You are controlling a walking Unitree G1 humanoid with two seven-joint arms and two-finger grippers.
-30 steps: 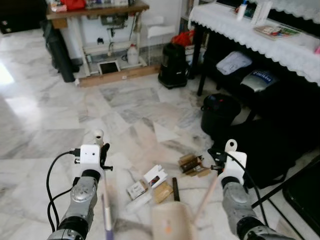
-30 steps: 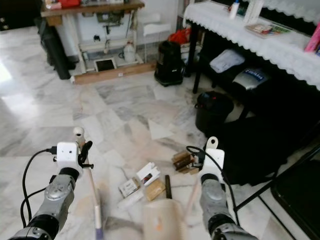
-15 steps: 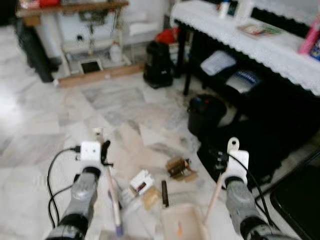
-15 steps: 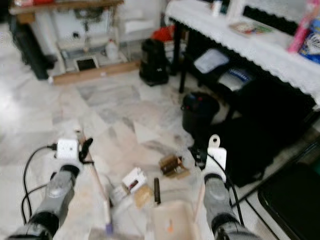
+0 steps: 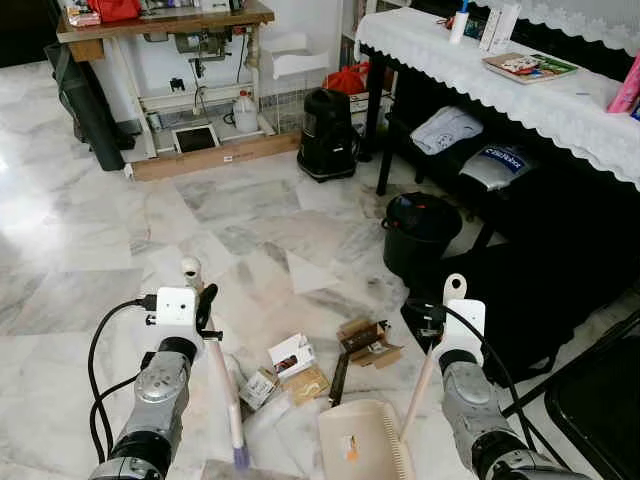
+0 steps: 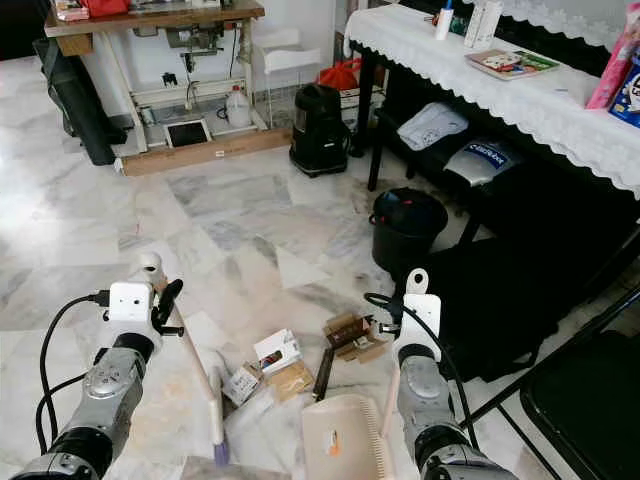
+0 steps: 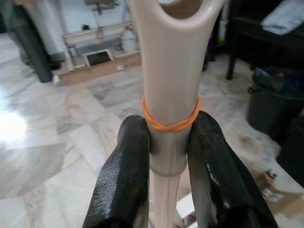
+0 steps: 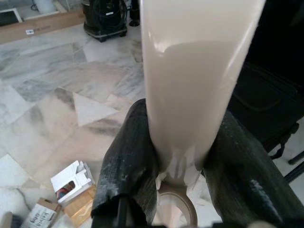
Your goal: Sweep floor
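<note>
My left gripper (image 5: 206, 312) is shut on the cream broom handle (image 7: 168, 71), just below an orange rubber band (image 7: 171, 124). The broom (image 5: 226, 390) slants down to its purple-tipped head on the marble floor, left of the litter. My right gripper (image 5: 428, 318) is shut on the dustpan's long cream handle (image 8: 190, 85). The beige dustpan (image 5: 360, 445) rests on the floor near me. Litter lies in front of the pan: small boxes (image 5: 292, 355), a torn cardboard piece (image 5: 365, 340) and a dark stick (image 5: 338, 378).
A black bucket (image 5: 420, 235) and dark bags stand under the table with the white lace cloth (image 5: 520, 90) on the right. A black vacuum (image 5: 327, 135) and a wooden workbench (image 5: 160, 25) are farther off. A black chair (image 5: 600, 400) stands at the near right.
The head view has turned a little right, sharper now. Both grippers keep their hold. The broom and dustpan stand much as before beside the litter.
</note>
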